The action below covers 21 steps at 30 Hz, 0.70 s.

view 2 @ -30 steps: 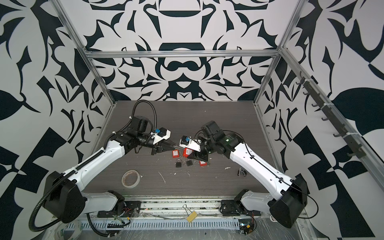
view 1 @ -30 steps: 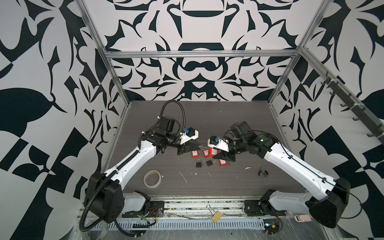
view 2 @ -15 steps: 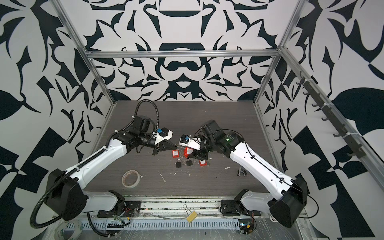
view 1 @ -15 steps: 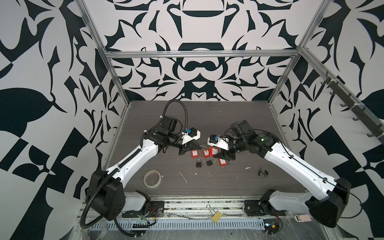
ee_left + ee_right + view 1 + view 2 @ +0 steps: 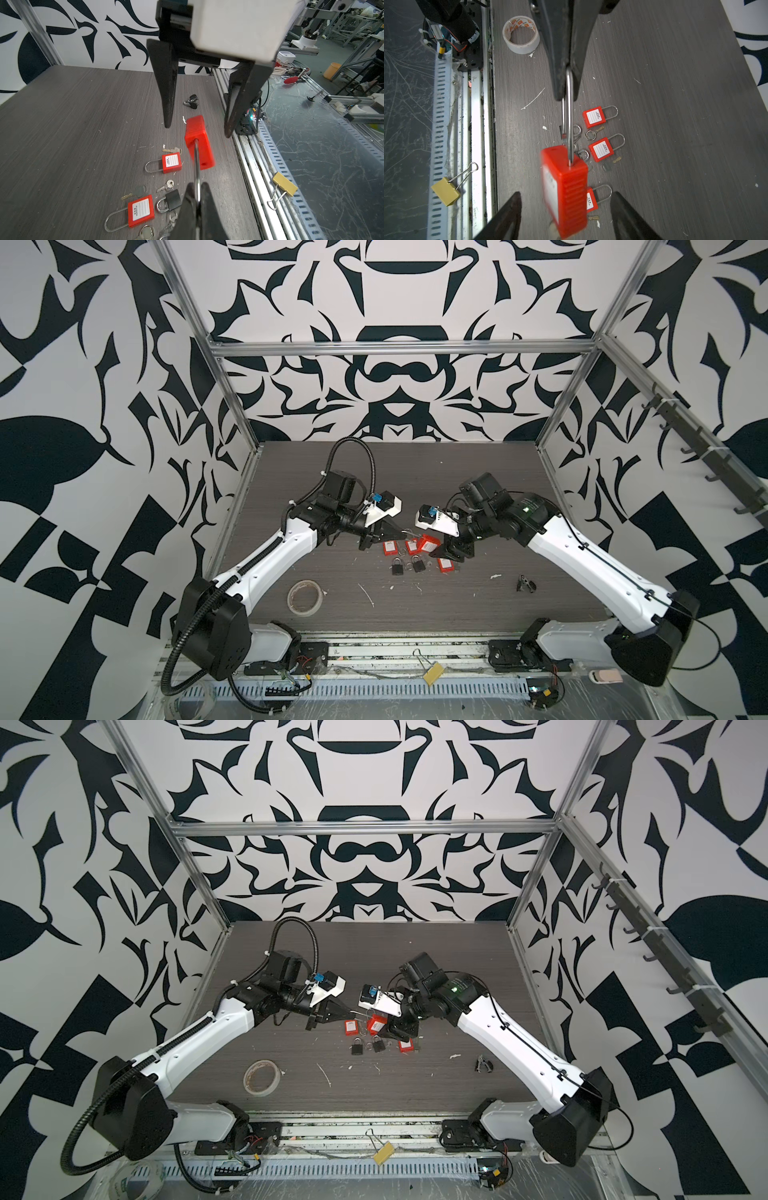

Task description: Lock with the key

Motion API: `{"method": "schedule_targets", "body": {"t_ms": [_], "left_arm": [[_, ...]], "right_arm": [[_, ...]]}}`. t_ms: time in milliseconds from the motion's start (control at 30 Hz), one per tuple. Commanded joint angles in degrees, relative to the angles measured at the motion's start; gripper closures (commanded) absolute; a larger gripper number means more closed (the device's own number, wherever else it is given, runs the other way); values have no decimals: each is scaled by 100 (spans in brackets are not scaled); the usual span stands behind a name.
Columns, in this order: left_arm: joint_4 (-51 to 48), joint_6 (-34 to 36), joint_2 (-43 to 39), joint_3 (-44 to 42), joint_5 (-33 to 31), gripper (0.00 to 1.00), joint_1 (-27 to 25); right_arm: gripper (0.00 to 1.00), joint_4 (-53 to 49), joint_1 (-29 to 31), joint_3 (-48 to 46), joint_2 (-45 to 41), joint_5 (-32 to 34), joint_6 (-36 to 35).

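A red padlock [image 5: 566,187] hangs in the air over the middle of the dark table [image 5: 457,481], between the two grippers. The left gripper [image 5: 568,96] has its jaws clamped together on the top of the lock's silver shackle [image 5: 569,116]. The red body points towards the right gripper [image 5: 566,192] and looks slightly blurred. The right gripper's jaws stand wide apart, one finger on each side of the body, and neither touches it.

Under the held lock, three more red padlocks [image 5: 600,150] with white labels lie flat on the table. Two small black padlocks [image 5: 397,569] lie just beside them. Several small keys [image 5: 172,150] are scattered among the locks, too small to count surely, and a blurred key head can be seen at the bottom end of the held lock.

Both arms rise from bases at the near edge of the table and reach inward. Their grippers tilt down and face each other tip to tip at the centre.

Farther out there is one roll of tape [image 5: 525,46] on the near left of the table. One small dark clip [image 5: 524,584] lies on the near right. One yellow binder clip [image 5: 445,194] rests on the metal rail in front of the table.
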Motion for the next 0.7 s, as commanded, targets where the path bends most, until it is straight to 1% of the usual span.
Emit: {"method": "schedule_targets", "body": {"t_ms": [0,100,167,233,300,433,533,667], "left_arm": [[283,-242,-171,-113,279,100,-31],[407,-351,-181,-161,296,100,-76],[423,-347,-205,-159,282,100,-118],[439,-345,-217,-176,274,100,-149],[453,-352,-237,-188,263,100,-181],[486,-347,-292,-208,252,100,-202],[572,-368,-333,-240,263,100,-233],[610,-385,-322,-258,267,100,-287]], "right_arm": [[24,-273,-7,379,-61,-251,171],[23,-491,-7,412,-57,-204,63],[23,-479,-7,351,-68,50,16],[26,-466,-7,358,-16,263,-25],[31,-465,-6,406,77,316,-77],[40,-534,-7,482,195,106,-229],[49,-574,-5,449,211,15,-342],[64,-548,-12,420,163,-123,-418]]}}
